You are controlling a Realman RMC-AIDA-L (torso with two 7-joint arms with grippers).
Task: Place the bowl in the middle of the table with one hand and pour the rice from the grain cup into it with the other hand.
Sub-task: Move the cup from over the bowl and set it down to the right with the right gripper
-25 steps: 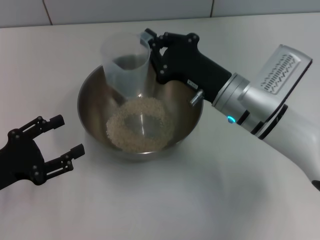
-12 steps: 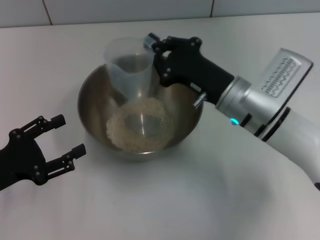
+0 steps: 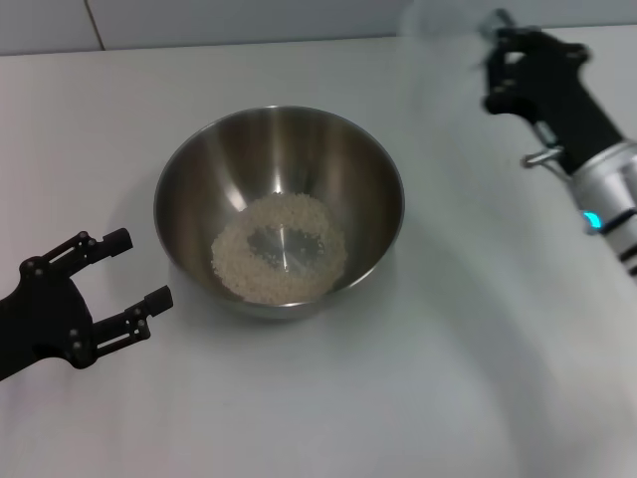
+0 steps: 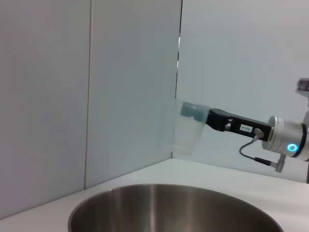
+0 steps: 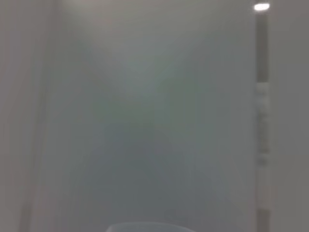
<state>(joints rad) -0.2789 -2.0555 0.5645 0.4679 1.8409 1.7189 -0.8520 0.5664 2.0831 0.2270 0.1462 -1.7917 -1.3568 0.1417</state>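
The bowl (image 3: 279,211) sits near the middle of the table (image 3: 398,398), upright, its shiny inside facing up. The rice (image 3: 280,249) lies in the bottom of it as a pale ring-shaped heap, with a patch of bare steel showing at the centre. The left gripper (image 3: 124,271) hovers low over the table just beside the bowl's left side, not touching it, its two black fingers spread apart with nothing between them. The right gripper (image 3: 503,60) is up at the far right of the table, well apart from the bowl, its silver arm running off the right edge with a blue-green light glowing on it. In the left wrist view the bowl's rim (image 4: 174,208) fills the foreground, and beyond it the right gripper (image 4: 212,118) is clenched on the grain cup (image 4: 189,126), holding it in the air above the table, roughly upright and a little tilted; the cup is blurred and see-through. In the head view the cup (image 3: 443,30) shows only as a faint smear beside the right gripper.
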